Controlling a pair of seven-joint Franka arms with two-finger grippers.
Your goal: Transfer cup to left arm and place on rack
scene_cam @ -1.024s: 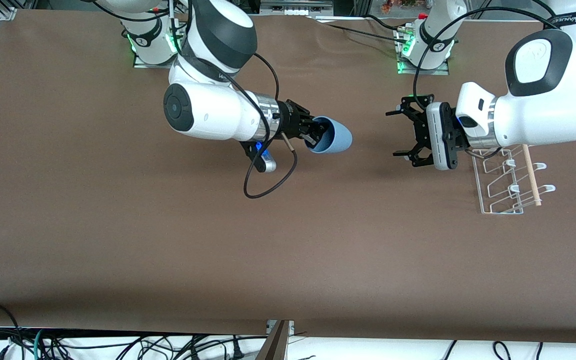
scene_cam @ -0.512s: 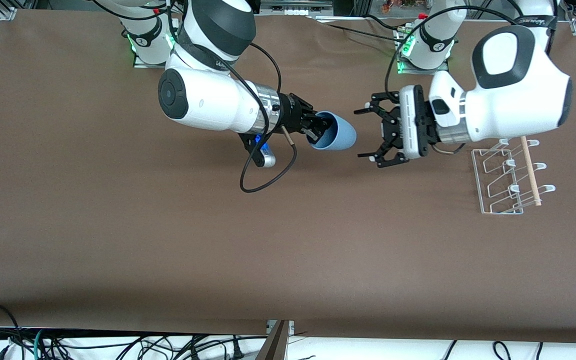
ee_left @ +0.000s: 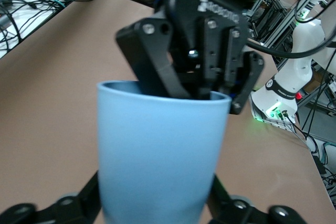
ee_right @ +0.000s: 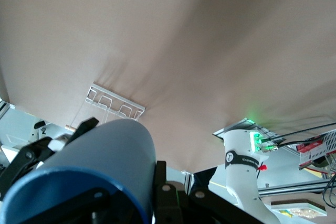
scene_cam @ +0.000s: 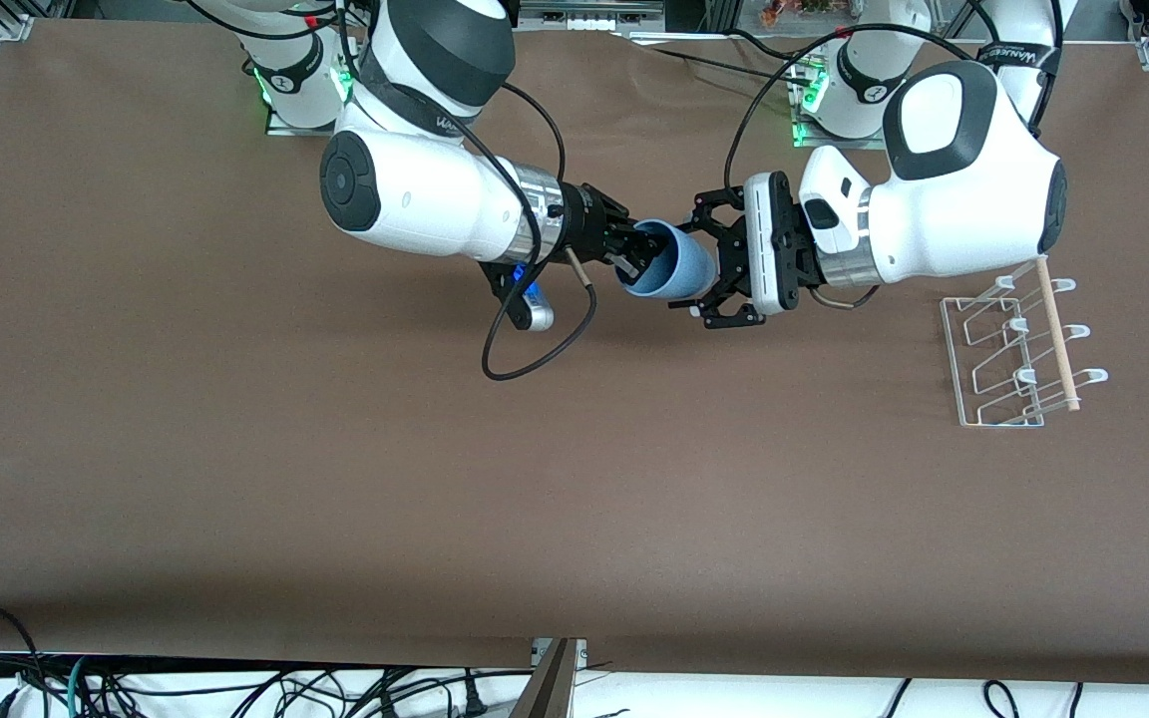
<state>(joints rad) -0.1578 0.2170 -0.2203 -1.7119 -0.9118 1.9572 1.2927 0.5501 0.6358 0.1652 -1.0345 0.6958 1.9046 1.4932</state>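
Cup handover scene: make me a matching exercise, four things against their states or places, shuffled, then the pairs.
Things:
1. cup
2. left gripper
3. right gripper
4. rack

States or places:
A. stands on the table toward the left arm's end
B. shut on the rim, one finger inside
C. held in the air between both grippers
D. closing around the closed base end

Pairs: 1-C, 2-D, 3-B, 4-A

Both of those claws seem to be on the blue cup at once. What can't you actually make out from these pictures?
- Cup base: in the front view the left gripper covers it; the left wrist view's edge cuts it off.
- Inside the cup: the right gripper has a finger in the rim, and the cup wall hides its tip.
- Rack: in the right wrist view it is too small to show its pegs.
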